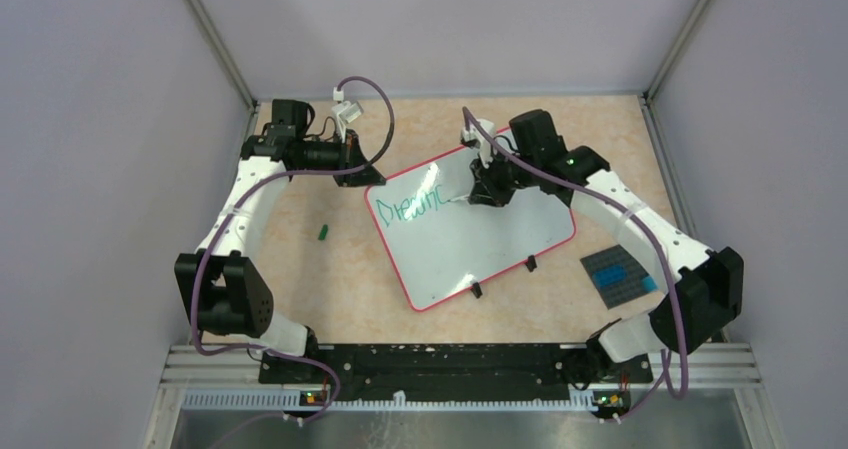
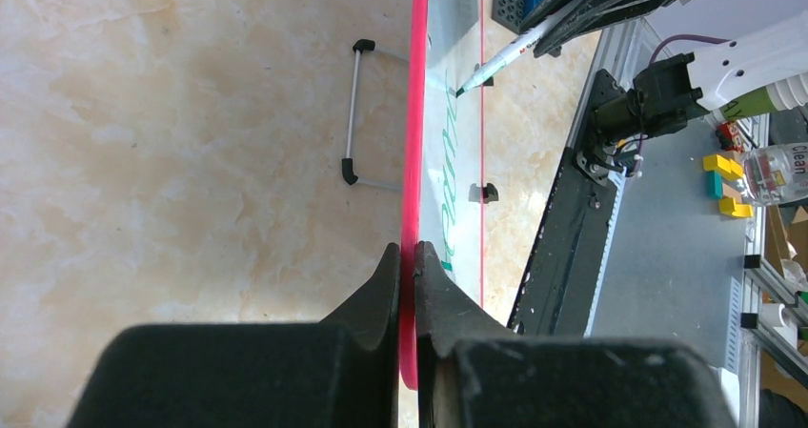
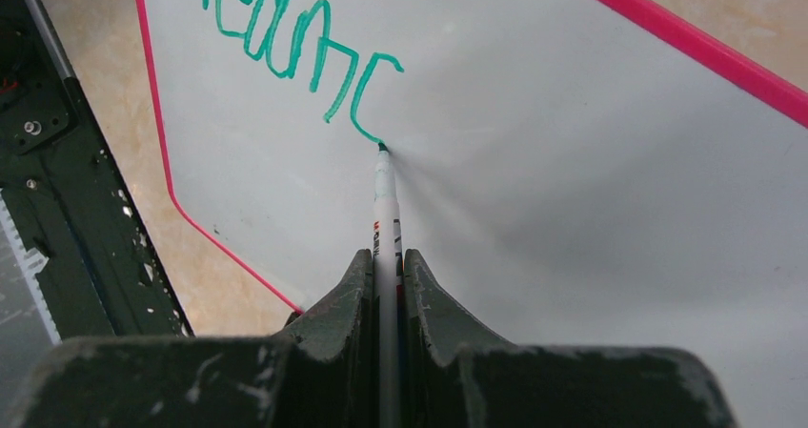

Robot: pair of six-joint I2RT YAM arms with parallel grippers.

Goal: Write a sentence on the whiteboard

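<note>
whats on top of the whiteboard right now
Green writing, and the marker touching the last letter's end, held by the right gripper. The left gripper pinches the rim. In the top view, the right arm covers part of the whiteboard.

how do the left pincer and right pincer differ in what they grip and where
The left pincer is shut on the whiteboard at its red rim; the right pincer is shut on a marker over the white surface. The left pincer grips the board itself; the right pincer touches it only through the marker tip, where the green writing ends. Both are shut.
</note>
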